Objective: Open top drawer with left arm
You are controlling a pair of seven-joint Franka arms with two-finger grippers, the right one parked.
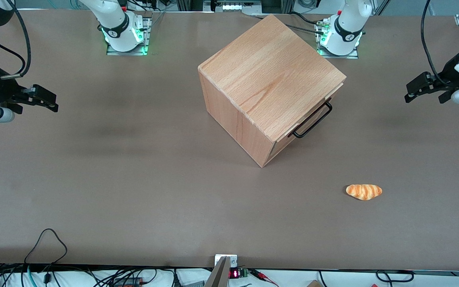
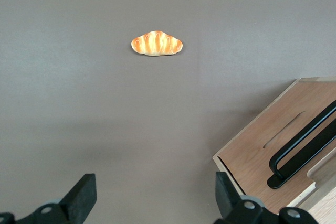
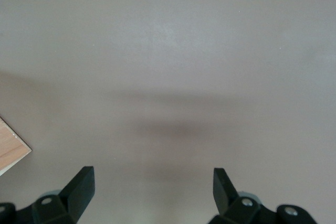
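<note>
Centrally on the table [image 1: 134, 191] stands the cabinet [image 1: 269, 75]; its top drawer [image 1: 307, 119], shut, carries a black wire handle [image 1: 312, 120]. The gripper [image 1: 426, 91] hovers well apart, fingers [image 2: 81, 198] spread wide, empty. A croissant [image 1: 363, 191] lies nearer the front camera.

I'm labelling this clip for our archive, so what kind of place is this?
Most likely a robotics lab test bench: a brown table with robot arm bases bolted along its edge, loose cables, a wooden cabinet and a toy croissant as props. The left arm's gripper hovers open beside the cabinet.
</note>
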